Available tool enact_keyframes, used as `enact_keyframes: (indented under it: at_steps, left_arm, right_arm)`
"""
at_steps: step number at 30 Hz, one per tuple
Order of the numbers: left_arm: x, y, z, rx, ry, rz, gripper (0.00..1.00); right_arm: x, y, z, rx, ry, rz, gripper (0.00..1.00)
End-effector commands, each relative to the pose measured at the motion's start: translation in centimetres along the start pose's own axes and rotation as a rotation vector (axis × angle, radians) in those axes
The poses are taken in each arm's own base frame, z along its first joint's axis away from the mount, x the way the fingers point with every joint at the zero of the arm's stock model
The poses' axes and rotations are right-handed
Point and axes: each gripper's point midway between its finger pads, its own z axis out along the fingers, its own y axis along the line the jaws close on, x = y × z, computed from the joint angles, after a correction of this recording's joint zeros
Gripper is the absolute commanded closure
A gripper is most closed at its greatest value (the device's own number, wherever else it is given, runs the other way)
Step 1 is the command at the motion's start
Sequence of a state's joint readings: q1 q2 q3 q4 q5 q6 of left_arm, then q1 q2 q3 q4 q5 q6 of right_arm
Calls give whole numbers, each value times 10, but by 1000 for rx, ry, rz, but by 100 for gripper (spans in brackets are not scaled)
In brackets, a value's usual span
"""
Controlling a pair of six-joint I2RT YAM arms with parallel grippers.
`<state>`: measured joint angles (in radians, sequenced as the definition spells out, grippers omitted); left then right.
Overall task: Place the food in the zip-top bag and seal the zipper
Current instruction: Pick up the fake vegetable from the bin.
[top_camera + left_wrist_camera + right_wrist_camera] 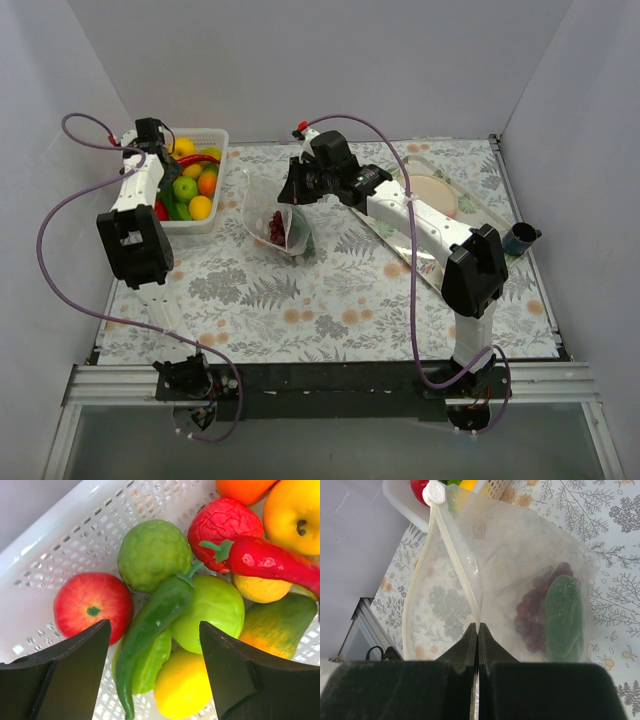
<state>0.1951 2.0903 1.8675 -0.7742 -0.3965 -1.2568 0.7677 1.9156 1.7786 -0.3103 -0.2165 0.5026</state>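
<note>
Layout of the desk [330, 300]. The basket [200, 226] stands at the far left corner and holds the heaped fruit and vegetables [215, 610]; the left pincer [154, 627] hangs over this heap, fingers spread to either side of a long pepper [155, 610]. Just right of the basket lies the zip-top bag [510, 555], with grapes [532, 615] and a cucumber [563, 615] side by side inside. The right pincer [478, 630] is clamped on the zipper [455, 565]. Farther right a tray [480, 205] carries a plate [435, 190]; a cup [520, 238] stands at the right edge.
</note>
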Motion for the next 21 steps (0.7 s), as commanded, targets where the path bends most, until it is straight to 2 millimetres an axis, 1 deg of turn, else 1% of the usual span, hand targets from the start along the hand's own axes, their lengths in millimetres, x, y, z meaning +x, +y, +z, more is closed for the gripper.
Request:
enact_keyframes:
  at_steps: [1, 3, 5, 11, 12, 15, 17, 21]
  left_arm:
    - [-9, -2, 2, 19, -46, 140, 29]
    - [2, -4, 11, 29, -20, 163, 30]
    - [10, -2, 16, 27, 2, 182, 30]
    - [25, 5, 30, -5, 28, 183, 31]
    - [27, 7, 31, -12, 31, 179, 32]
    - [30, 3, 32, 8, 31, 173, 39]
    - [31, 2, 36, 8, 32, 172, 40]
    - [35, 2, 39, 3, 42, 151, 45]
  right_arm:
    - [-18, 22, -15, -73, -56, -21, 99]
    - [-18, 21, -14, -74, -53, -23, 99]
    - [-18, 21, -13, -72, -53, -21, 99]
    - [-15, 19, -10, -70, -46, -19, 99]
    - [-15, 19, -10, -70, -46, -19, 99]
    - [-15, 18, -9, -67, -44, -20, 99]
    - [-15, 18, -9, -67, -44, -18, 99]
    - [-17, 20, -9, -71, -47, -19, 99]
